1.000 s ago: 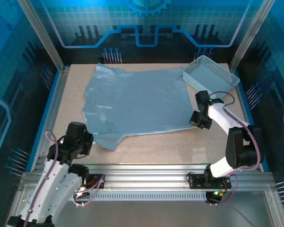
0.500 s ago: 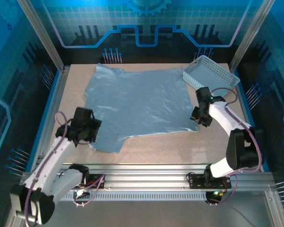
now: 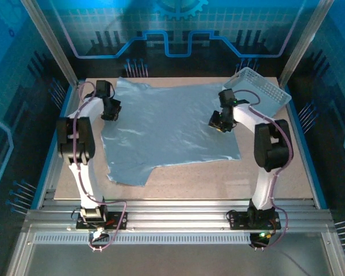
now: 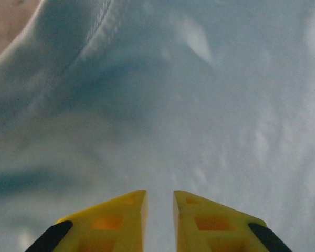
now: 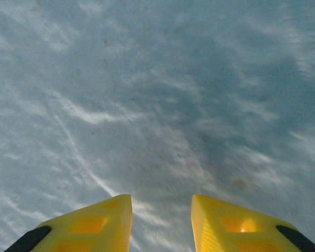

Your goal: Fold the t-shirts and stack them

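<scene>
One pale grey-blue t-shirt (image 3: 167, 126) lies spread flat across the table, its plain face up with no lettering showing. My left gripper (image 3: 110, 112) hangs over the shirt's far left edge, by a sleeve. In the left wrist view its yellow fingertips (image 4: 160, 197) stand a narrow gap apart above the cloth (image 4: 199, 105), holding nothing. My right gripper (image 3: 217, 123) is over the shirt's right part, inward of its edge. Seen from the right wrist, that gripper (image 5: 161, 202) is open wider, with rippled cloth (image 5: 147, 105) beneath and nothing between the fingers.
A white lattice basket (image 3: 256, 86) sits tilted at the back right corner, just beyond the right arm. Bare tan tabletop (image 3: 218, 178) runs along the near side of the shirt. A strip of table (image 4: 5, 21) shows past the shirt's edge in the left wrist view.
Both arms have reached away from the near edge. The left gripper went from the near left sleeve to the far left edge; the right moved back and inward over the cloth.
</scene>
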